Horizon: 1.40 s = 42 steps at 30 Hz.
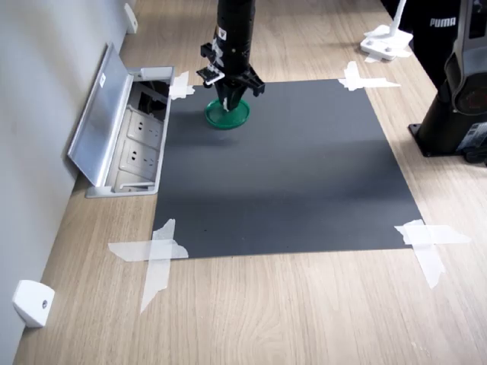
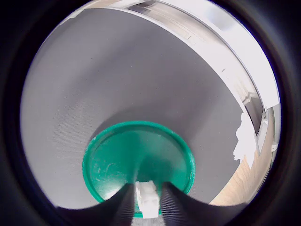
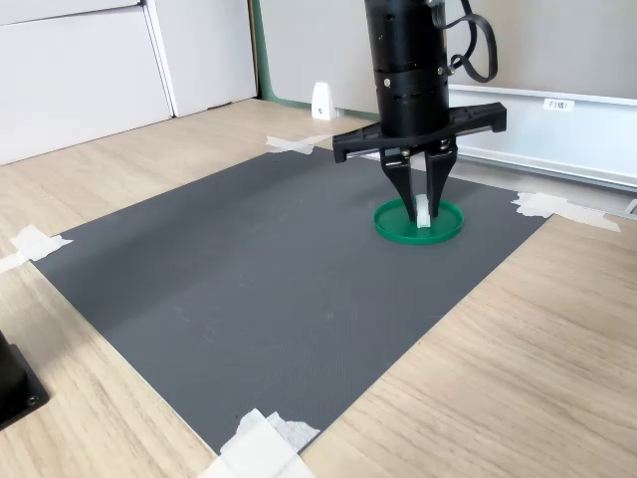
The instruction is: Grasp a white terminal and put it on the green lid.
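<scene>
Wrist view: the gripper pinches the white terminal over the green lid, near the mat's far corner — releasing off-centre could drop it by the rim, and it might roll off.

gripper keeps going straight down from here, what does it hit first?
Most likely the green lid: the gripper points straight down over it with the white terminal between its fingers. The terminal's lower end would probably touch first; remaining gap is unclear.
</scene>
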Tool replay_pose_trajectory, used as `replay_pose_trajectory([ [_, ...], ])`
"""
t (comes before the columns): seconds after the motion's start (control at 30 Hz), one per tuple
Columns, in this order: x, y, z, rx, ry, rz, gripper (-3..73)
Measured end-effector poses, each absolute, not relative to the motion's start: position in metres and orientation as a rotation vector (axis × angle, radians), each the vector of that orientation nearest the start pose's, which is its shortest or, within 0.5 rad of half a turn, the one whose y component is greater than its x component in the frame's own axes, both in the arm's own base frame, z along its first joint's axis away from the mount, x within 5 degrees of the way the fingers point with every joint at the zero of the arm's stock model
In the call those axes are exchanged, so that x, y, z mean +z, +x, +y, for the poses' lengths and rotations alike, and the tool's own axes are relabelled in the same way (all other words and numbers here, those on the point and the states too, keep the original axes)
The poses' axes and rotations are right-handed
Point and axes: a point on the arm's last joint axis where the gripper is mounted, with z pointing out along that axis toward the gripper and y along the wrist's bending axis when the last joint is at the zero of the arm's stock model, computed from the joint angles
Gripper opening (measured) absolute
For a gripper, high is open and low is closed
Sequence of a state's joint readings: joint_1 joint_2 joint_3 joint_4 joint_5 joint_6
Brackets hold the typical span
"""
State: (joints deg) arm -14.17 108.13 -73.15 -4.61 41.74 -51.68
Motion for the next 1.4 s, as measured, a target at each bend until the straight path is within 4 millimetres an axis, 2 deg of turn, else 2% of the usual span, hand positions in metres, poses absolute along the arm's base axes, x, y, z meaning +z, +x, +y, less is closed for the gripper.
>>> replay_pose_trajectory([
  [0.17, 0.203, 0.366, -0.096, -0.336, -0.957, 2.677, 51.5],
  [0.23, 0.220, 0.362, -0.094, -0.341, -0.902, 2.643, 55.6],
  [0.33, 0.264, 0.349, -0.087, -0.352, -0.756, 2.550, 57.3],
  [0.43, 0.313, 0.323, -0.078, -0.364, -0.602, 2.424, 54.8],
  [0.53, 0.355, 0.284, -0.066, -0.378, -0.467, 2.271, 45.4],
  [0.6, 0.369, 0.256, -0.058, -0.371, -0.378, 2.183, 35.1],
  [0.67, 0.375, 0.229, -0.051, -0.360, -0.298, 2.112, 24.1],
  [0.73, 0.376, 0.200, -0.044, -0.360, -0.231, 2.030, 11.5],
  [0.8, 0.371, 0.174, -0.038, -0.360, -0.184, 1.963, 4.2],
  [0.93, 0.360, 0.127, -0.027, -0.336, -0.082, 1.816, 0.0],
  [1.03, 0.336, 0.100, -0.020, -0.280, 0.007, 1.761, -0.5],
  [1.17, 0.299, 0.076, -0.014, -0.220, 0.083, 1.739, -0.5],
  [1.3, 0.260, 0.066, -0.012, -0.199, 0.105, 1.770, -0.5],
  [1.4, 0.242, 0.060, -0.011, -0.198, 0.106, 1.775, -0.5],
])
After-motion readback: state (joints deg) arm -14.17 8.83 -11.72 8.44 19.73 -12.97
